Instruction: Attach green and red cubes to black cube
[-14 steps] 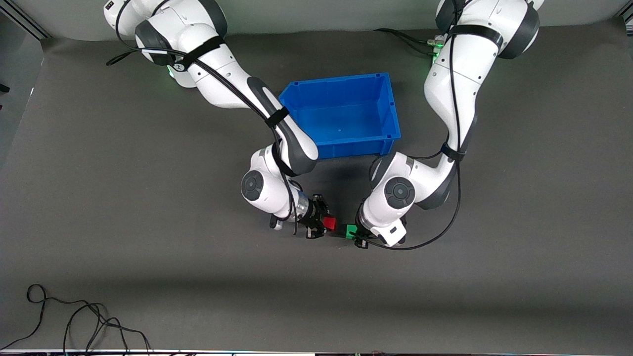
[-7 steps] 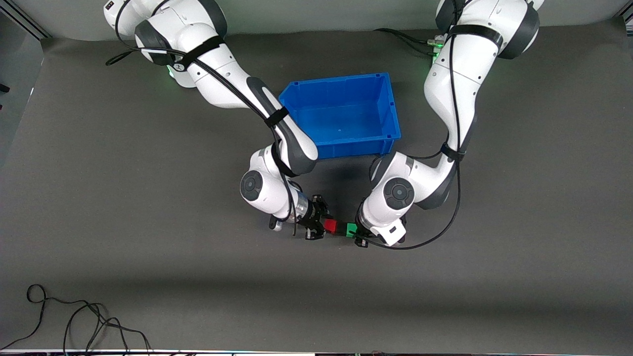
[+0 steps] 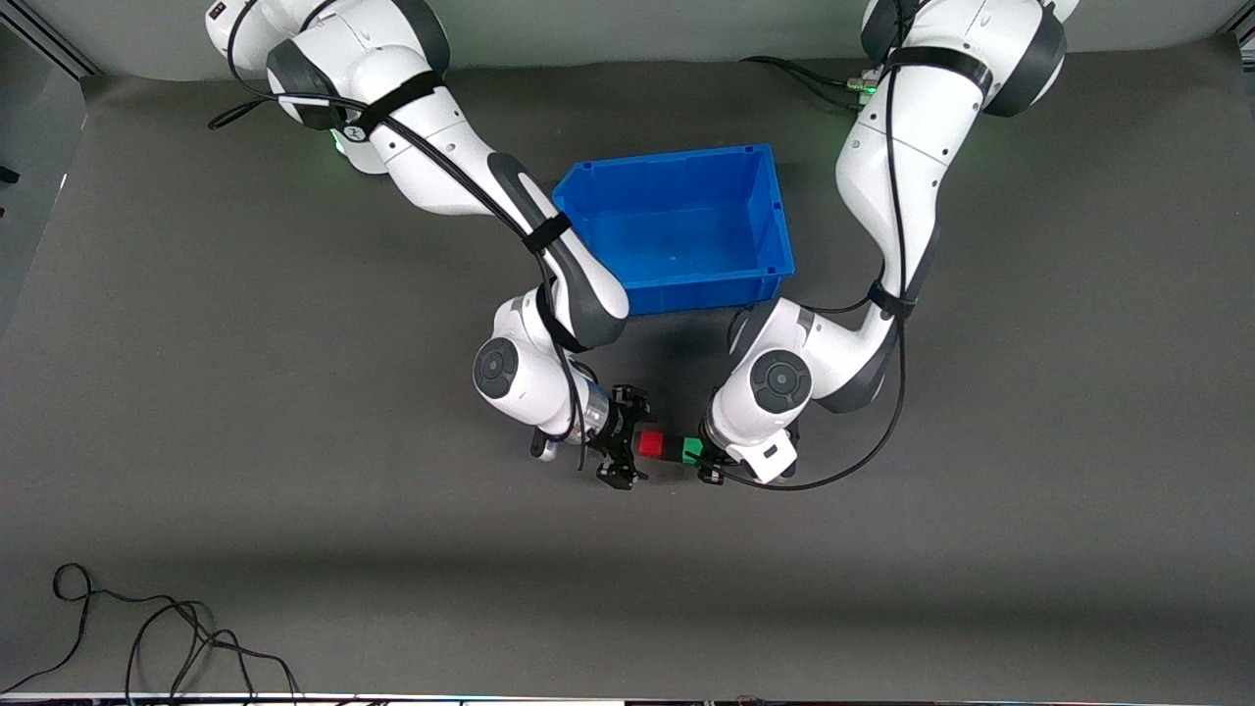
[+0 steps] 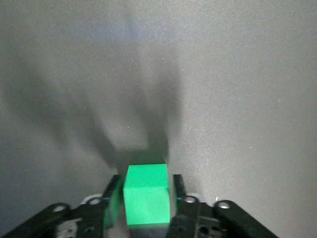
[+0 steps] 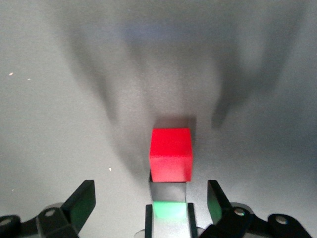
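Three cubes in a row: red, black, green.

The left gripper [image 4: 146, 206] is opening around the green cube [image 4: 146, 194], over the mat [image 3: 294, 490] and nearer the camera than the blue bin [image 3: 686, 284]. The black cube [image 5: 168, 191] sits between green and the red cube [image 5: 170, 154], touching both, so they look stuck together. The right gripper [image 5: 148, 201] has its fingers wide open around red, not touching it, so neither gripper holds the row.
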Robot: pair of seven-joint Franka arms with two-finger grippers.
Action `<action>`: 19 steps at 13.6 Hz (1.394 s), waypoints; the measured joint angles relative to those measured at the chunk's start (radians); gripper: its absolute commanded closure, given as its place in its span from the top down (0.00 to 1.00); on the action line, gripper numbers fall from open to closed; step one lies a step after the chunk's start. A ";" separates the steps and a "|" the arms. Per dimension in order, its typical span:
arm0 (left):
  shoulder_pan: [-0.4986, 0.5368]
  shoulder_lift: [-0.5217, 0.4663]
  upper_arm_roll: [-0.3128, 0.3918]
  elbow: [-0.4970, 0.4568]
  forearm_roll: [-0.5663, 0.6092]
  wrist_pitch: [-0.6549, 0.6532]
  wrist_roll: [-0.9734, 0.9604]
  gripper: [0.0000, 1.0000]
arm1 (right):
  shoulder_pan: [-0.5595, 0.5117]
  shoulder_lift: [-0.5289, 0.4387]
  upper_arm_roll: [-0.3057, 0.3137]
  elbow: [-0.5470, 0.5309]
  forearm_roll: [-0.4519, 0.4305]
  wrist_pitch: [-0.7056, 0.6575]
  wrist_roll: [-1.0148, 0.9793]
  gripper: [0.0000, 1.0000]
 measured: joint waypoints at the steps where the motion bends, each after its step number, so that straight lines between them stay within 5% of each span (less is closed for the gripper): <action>1: -0.001 0.000 0.000 0.001 0.000 0.000 0.000 1.00 | -0.004 -0.001 -0.002 0.007 -0.035 -0.003 0.000 1.00; 7: 0.094 -0.089 0.022 0.005 0.025 -0.151 0.031 1.00 | -0.144 -0.113 -0.013 0.042 -0.125 -0.404 -0.141 1.00; 11: 0.211 -0.225 0.025 -0.035 0.042 -0.334 0.307 1.00 | -0.225 -0.241 -0.034 0.043 -0.265 -0.663 -0.277 1.00; 15: 0.340 -0.387 0.027 -0.106 0.092 -0.519 0.627 1.00 | -0.216 -0.377 -0.057 -0.010 -0.351 -0.774 -0.422 1.00; 19: 0.427 -0.497 0.027 -0.119 0.127 -0.643 0.901 1.00 | -0.217 -0.580 -0.089 -0.172 -0.470 -0.804 -0.630 1.00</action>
